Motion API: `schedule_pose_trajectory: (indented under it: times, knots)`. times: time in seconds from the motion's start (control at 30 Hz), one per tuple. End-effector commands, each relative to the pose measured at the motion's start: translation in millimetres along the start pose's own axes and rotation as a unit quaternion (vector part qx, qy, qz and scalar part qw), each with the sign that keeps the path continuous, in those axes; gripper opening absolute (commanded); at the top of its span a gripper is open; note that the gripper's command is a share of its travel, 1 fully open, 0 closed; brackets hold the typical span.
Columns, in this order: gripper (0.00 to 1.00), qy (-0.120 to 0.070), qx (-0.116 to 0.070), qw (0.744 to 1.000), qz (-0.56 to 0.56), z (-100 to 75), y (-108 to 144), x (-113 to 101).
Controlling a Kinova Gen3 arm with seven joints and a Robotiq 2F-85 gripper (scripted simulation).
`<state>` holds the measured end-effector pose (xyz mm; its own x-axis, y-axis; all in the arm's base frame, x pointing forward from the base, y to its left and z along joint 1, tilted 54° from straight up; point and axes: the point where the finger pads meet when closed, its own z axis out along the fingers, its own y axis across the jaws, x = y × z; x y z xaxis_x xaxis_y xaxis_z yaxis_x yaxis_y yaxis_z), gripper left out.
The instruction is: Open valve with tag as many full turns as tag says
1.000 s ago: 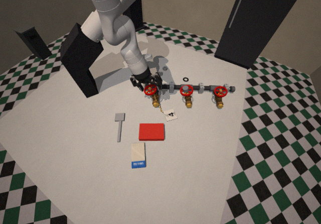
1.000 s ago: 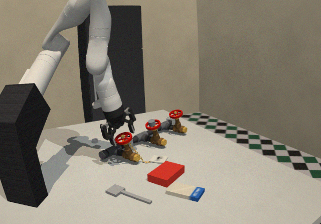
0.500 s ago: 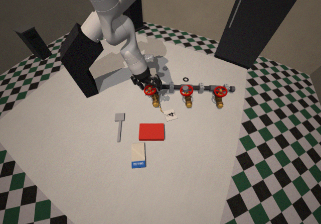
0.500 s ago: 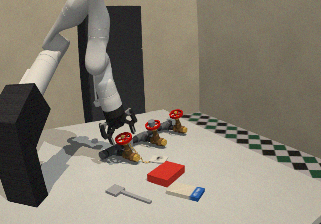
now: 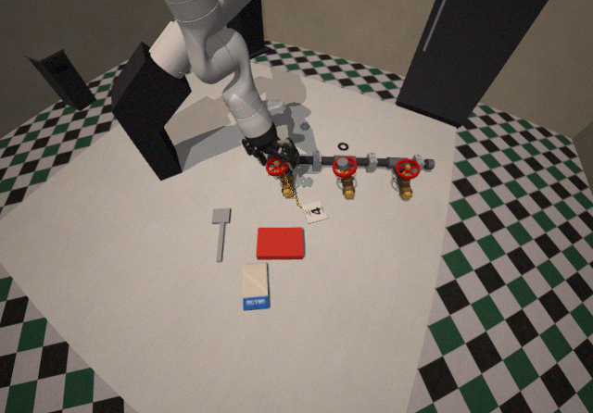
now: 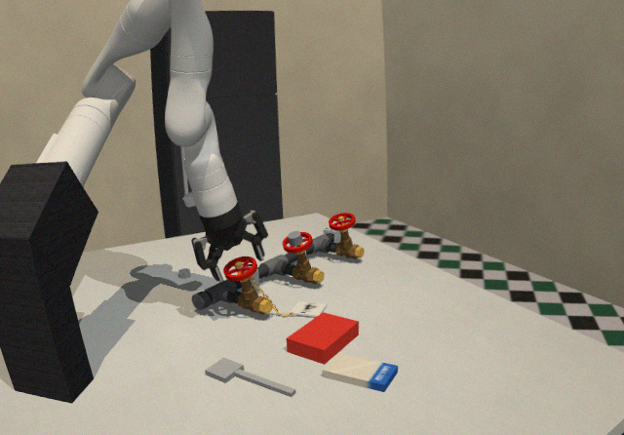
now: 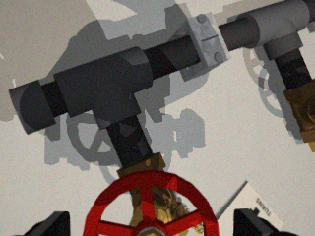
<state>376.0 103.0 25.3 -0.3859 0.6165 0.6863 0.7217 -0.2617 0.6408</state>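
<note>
Three brass valves with red handwheels stand along a dark pipe [image 5: 330,160] [image 6: 274,263] [image 7: 108,84]. The left valve's handwheel [image 5: 278,167] [image 6: 241,269] [image 7: 148,206] has a gold chain [image 5: 296,200] running to a white tag [image 5: 316,211] [image 6: 308,308] [image 7: 256,202] marked 4. The middle valve [image 5: 345,165] [image 6: 301,245] and the right valve [image 5: 406,170] [image 6: 341,222] have no tag. My gripper [image 5: 276,157] [image 6: 236,261] [image 7: 153,226] is open, with one finger on each side of the left handwheel and not touching it.
A red box [image 5: 280,243] [image 6: 322,337], a white and blue box [image 5: 255,285] [image 6: 360,370] and a grey paddle [image 5: 220,231] [image 6: 249,375] lie in front of the valves. A black ring [image 5: 343,149] and a grey nut [image 5: 303,125] lie behind the pipe. A black block [image 5: 144,106] [image 6: 40,279] stands at the left.
</note>
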Motion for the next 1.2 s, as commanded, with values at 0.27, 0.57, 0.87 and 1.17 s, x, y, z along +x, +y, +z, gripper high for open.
schedule_pose_trajectory:
  times: [0.27, 0.57, 0.87, 1.17]
  knots:
    - [0.75, 0.000, 0.000, 1.000, 0.008, 0.1, 0.5, -1.1]
    - [0.75, 0.000, 0.000, 1.000, 0.008, 0.1, 0.5, -1.1]
    - [0.75, 0.000, 0.000, 1.000, 0.008, 0.1, 0.5, -1.1]
    - [0.75, 0.000, 0.000, 1.000, 0.000, 0.1, 0.4, -1.1]
